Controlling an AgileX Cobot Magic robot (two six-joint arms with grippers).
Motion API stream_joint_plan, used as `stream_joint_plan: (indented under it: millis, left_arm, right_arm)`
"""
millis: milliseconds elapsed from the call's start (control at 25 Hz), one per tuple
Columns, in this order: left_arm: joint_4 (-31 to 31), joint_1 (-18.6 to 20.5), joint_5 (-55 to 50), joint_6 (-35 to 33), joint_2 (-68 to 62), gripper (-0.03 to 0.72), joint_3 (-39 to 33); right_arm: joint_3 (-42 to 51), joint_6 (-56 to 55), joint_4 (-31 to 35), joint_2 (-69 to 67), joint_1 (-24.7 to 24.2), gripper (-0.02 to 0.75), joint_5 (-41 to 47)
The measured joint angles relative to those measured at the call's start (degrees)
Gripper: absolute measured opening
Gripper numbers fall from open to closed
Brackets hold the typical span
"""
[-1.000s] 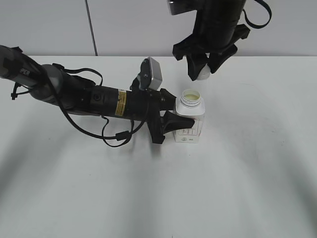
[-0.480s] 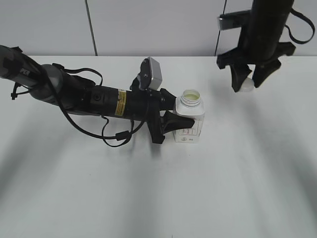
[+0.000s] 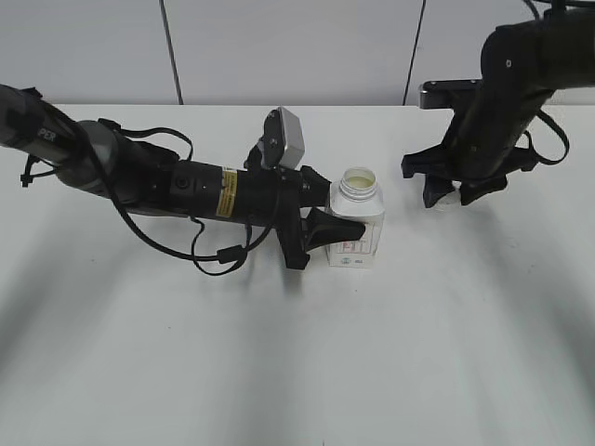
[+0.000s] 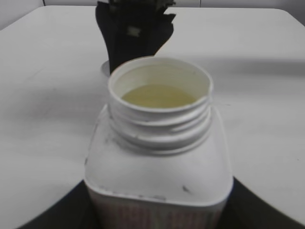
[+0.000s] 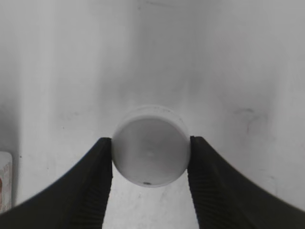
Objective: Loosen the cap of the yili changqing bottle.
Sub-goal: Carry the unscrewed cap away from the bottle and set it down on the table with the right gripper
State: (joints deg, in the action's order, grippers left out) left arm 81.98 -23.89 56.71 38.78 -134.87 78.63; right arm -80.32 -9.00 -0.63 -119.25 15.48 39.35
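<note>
The white squarish yili changqing bottle (image 3: 358, 232) stands upright on the table with its threaded neck open and pale liquid inside; it fills the left wrist view (image 4: 159, 157). My left gripper (image 3: 321, 221) is shut on the bottle's body from the left, and its jaws (image 4: 157, 217) show at both lower sides. The round white cap (image 5: 150, 145) is off the bottle and held between the jaws of my right gripper (image 5: 150, 149). In the exterior view the right gripper (image 3: 448, 195) is low over the table to the right of the bottle, with the cap (image 3: 453, 199) barely showing.
The white table (image 3: 418, 353) ends at a grey panelled wall (image 3: 279, 46) at the back. The left arm and its black cables (image 3: 200, 246) lie across the table's left half. A corner of the bottle's label (image 5: 4, 183) shows in the right wrist view.
My right gripper has carried the cap from above the bottle's neck to the right and down to table level. The left gripper and bottle have not moved.
</note>
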Motion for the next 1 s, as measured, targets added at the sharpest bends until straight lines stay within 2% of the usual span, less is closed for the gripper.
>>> stream_joint_plan:
  millis: [240, 560, 640, 720, 760, 880, 1000]
  left_arm:
    - [0.0, 0.0, 0.0, 0.0, 0.0, 0.358, 0.0]
    - [0.0, 0.0, 0.0, 0.0, 0.0, 0.358, 0.0]
    - [0.0, 0.0, 0.0, 0.0, 0.0, 0.358, 0.0]
    - [0.0, -0.02, 0.0, 0.0, 0.0, 0.358, 0.0]
    - [0.0, -0.02, 0.0, 0.0, 0.0, 0.358, 0.0]
    - [0.12, -0.02, 0.0, 0.0, 0.0, 0.363, 0.0]
    - [1.32, -0.02, -0.47, -0.05, 0.05, 0.454, 0.0]
  right_arm:
    - [2.7, -0.42, -0.6, -0.33, 0.0, 0.389, -6.41]
    - [2.88, -0.83, -1.46, -3.38, 0.0, 0.398, -8.0]
    - [2.88, -0.83, -1.64, -3.38, 0.0, 0.452, -7.95]
    - [2.88, -0.83, -1.64, -3.38, 0.0, 0.56, -7.95]
    - [2.88, -0.83, -1.68, -3.38, 0.0, 0.587, -7.95]
    - [2.88, -0.83, -1.68, -3.38, 0.0, 0.606, -7.95]
    - [2.88, -0.83, -1.68, -3.3, 0.0, 0.601, -7.89]
